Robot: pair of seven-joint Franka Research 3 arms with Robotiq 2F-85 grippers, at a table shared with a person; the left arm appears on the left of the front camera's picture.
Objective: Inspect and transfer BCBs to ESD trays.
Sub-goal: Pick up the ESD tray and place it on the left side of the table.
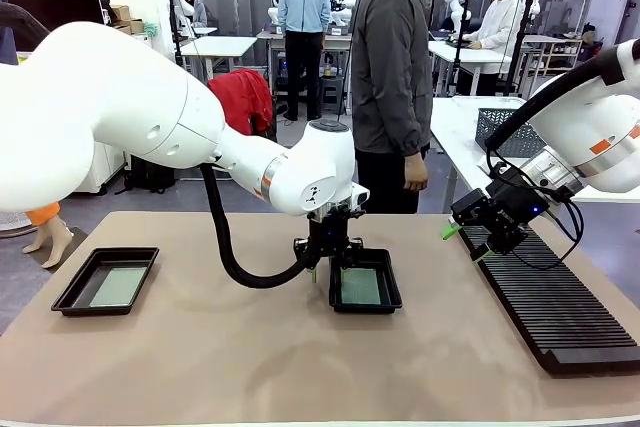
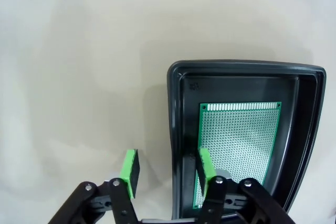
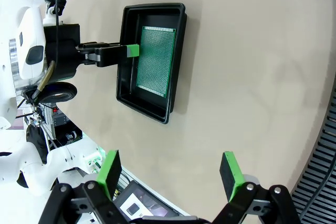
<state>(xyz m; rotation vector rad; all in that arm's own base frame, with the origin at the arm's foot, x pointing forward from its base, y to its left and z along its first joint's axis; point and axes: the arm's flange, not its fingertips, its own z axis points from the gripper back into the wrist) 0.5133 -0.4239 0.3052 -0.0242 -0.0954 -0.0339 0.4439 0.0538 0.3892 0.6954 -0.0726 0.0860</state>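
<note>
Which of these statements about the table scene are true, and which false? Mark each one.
1. The middle tray holds a green board. True.
2. The left gripper straddles that tray's rim, one finger inside and one outside. True.
3. The right gripper grips a board. False: its jaws are open and empty.
4. The far-left tray is empty. False: a board lies in it.
5. The ribbed rack lies on the robot's right. True.

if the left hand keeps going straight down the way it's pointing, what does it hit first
Most likely the near wall of the centre ESD tray. The left hand straddles that rim, one finger outside over the table, the other inside above the BCB. Depth is unclear, so the inner finger might reach the board first.
</note>
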